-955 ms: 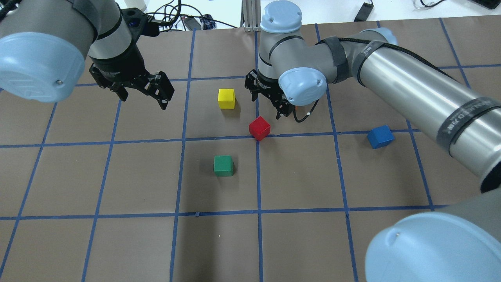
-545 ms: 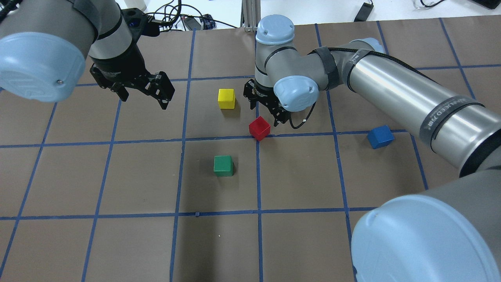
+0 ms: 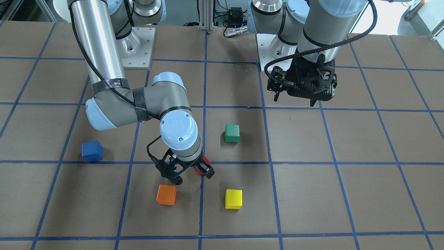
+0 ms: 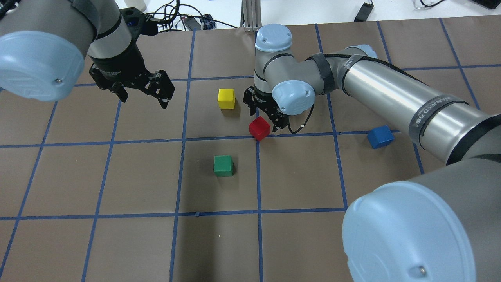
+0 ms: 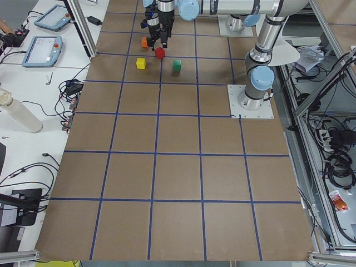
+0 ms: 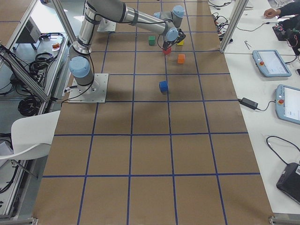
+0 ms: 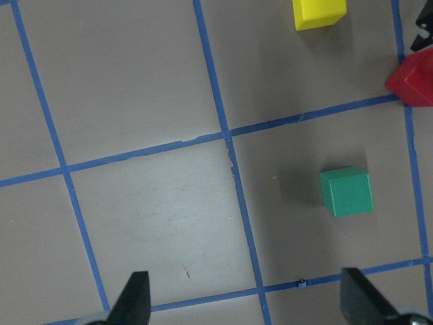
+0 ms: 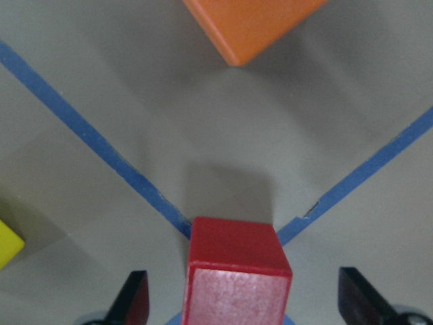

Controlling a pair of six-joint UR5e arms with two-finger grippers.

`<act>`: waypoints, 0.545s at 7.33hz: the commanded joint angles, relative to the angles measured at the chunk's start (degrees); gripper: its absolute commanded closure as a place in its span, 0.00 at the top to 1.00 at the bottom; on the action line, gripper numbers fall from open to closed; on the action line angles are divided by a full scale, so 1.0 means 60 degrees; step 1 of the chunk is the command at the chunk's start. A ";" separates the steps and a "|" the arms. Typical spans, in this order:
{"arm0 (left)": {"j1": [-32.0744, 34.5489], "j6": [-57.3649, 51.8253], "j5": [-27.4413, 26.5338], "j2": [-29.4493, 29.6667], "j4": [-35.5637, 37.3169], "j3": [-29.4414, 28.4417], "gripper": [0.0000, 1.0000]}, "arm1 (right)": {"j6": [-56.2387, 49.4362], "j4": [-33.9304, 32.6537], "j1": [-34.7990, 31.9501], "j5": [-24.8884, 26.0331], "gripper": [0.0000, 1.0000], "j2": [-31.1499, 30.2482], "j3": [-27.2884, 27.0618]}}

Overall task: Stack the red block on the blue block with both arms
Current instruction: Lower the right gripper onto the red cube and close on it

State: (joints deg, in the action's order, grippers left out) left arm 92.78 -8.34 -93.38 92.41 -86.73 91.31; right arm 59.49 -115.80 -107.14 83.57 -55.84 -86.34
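The red block sits on a blue tape crossing near the table's middle. My right gripper is open and low over it. In the right wrist view the red block lies between the two fingers with a gap on each side. In the front view the right gripper hides most of the red block. The blue block stands alone to the right, also seen in the front view. My left gripper is open and empty, hovering at the far left.
A yellow block stands just left of the right gripper. A green block stands nearer the robot. An orange block lies beyond the red one, hidden under the right wrist in the overhead view. The brown table carries a blue tape grid.
My right gripper has come down and toward the red block, so that its open fingers now stand either side of it. The left gripper and all blocks have stayed put.
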 commanded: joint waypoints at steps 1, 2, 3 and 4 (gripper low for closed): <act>-0.0010 0.0012 0.0007 -0.0035 -0.0003 0.0002 1.00 | 0.0002 0.0037 0.0000 -0.0027 1.00 0.0092 -0.0010; -0.0039 0.0027 0.0035 -0.0050 -0.0003 0.0017 1.00 | 0.0002 0.0037 0.0000 -0.0056 1.00 0.0092 -0.0010; -0.0039 0.0056 0.0050 -0.0079 0.0026 0.0046 1.00 | 0.0002 0.0037 0.0000 -0.0202 1.00 0.0092 -0.0010; -0.0068 0.0114 0.0050 -0.0094 0.0012 0.0046 1.00 | 0.0002 0.0008 0.0000 -0.0595 0.91 0.0107 -0.0010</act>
State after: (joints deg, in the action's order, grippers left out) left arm 92.53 -7.99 -93.13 92.00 -86.66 91.51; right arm 59.50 -115.62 -107.14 82.12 -55.27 -86.39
